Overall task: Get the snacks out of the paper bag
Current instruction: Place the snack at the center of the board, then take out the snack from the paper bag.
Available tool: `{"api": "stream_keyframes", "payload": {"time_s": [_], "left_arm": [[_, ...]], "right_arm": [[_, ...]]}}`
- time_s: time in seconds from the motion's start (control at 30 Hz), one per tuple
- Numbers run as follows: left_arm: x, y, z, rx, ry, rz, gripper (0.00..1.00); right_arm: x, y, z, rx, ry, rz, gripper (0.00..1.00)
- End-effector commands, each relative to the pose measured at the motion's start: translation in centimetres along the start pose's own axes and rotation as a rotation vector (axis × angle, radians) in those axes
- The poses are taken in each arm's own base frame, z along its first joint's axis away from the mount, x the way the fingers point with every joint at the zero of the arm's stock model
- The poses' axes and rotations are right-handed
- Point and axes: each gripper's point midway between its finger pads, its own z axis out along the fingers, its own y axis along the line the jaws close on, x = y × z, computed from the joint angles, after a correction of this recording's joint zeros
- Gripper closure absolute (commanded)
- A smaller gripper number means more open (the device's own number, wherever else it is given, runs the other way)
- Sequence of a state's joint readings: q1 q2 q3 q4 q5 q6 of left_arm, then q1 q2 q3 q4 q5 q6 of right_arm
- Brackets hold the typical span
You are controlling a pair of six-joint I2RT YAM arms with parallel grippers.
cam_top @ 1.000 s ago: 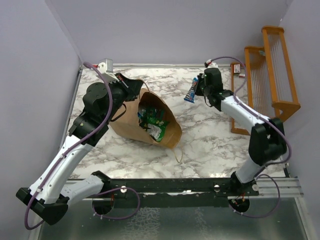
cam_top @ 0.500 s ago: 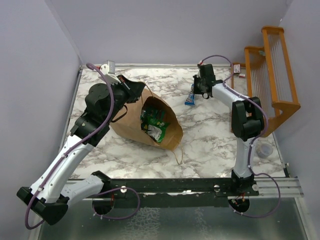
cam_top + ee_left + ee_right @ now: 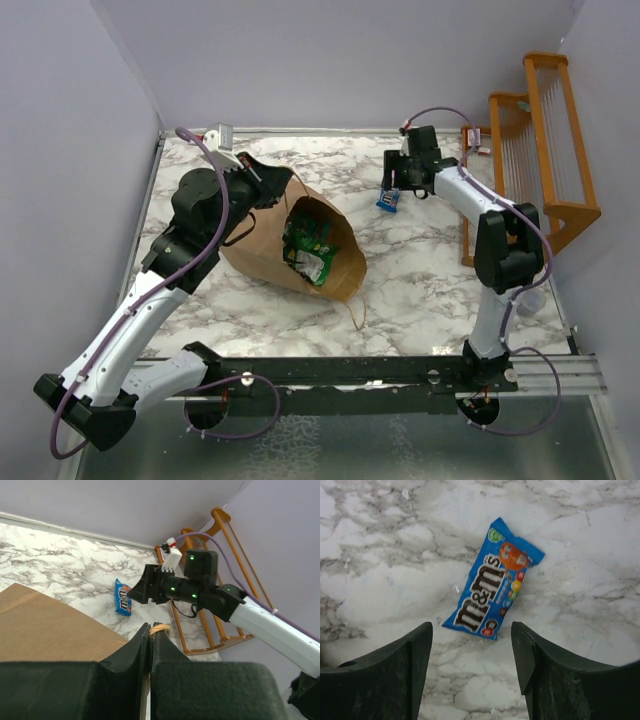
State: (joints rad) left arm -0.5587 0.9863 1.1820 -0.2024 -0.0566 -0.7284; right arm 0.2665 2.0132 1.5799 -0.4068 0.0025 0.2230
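So, at centre left my left gripper [image 3: 151, 630] is pinched shut on the paper bag [image 3: 255, 240] by its handle, with green snacks [image 3: 308, 245] inside and yet to come out. Upper right, my right gripper [image 3: 471, 637] stands open over one blue packet [image 3: 495, 592] lying on the bench [image 3: 420, 250].

I read bare tabletop [image 3: 420, 270] between paper bag [image 3: 255, 240] and orange rack [image 3: 538, 130] — only a blue packet [image 3: 388, 200] lies there, far side.
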Motion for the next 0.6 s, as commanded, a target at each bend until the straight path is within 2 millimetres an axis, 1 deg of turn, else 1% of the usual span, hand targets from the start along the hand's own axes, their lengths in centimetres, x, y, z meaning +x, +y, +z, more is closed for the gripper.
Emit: {"api": "stream_keyframes", "payload": {"time_s": [0.0,0.07,0.17,0.3,0.37,0.4,0.5,0.57], "left_arm": [[-0.5,-0.8,-0.6,0.044,-0.030,-0.021,1.00],[-0.4,-0.7,-0.6,0.042,-0.030,-0.020,1.00],[-0.4,-0.6,-0.7,0.041,-0.029,-0.017,1.00],[-0.4,-0.8,-0.8,0.048,-0.025,-0.018,1.00],[-0.3,-1.0,-0.8,0.057,-0.018,-0.019,1.00],[-0.2,-1.0,-0.8,0.062,-0.014,-0.018,1.00],[0.2,-1.1,-0.7,0.069,0.001,-0.010,1.00],[0.4,-1.0,-0.6,0.069,0.008,-0.007,1.00]], "right_arm": [[-0.7,2.3,-5.0,-0.134,-0.057,0.004,0.33],[-0.2,3.4,-6.5,-0.201,-0.070,0.022,0.31],[-0.2,5.8,-9.6,-0.315,-0.129,0.012,0.27],[-0.2,7.5,-14.5,-0.400,-0.212,0.002,0.27],[0.6,9.2,-17.0,-0.500,-0.239,-0.011,0.27],[0.7,10.3,-18.8,-0.558,-0.276,-0.030,0.28],[3.0,12.8,-21.8,-0.692,-0.311,-0.092,0.30],[4.5,13.7,-23.3,-0.731,-0.325,-0.112,0.31]]}}
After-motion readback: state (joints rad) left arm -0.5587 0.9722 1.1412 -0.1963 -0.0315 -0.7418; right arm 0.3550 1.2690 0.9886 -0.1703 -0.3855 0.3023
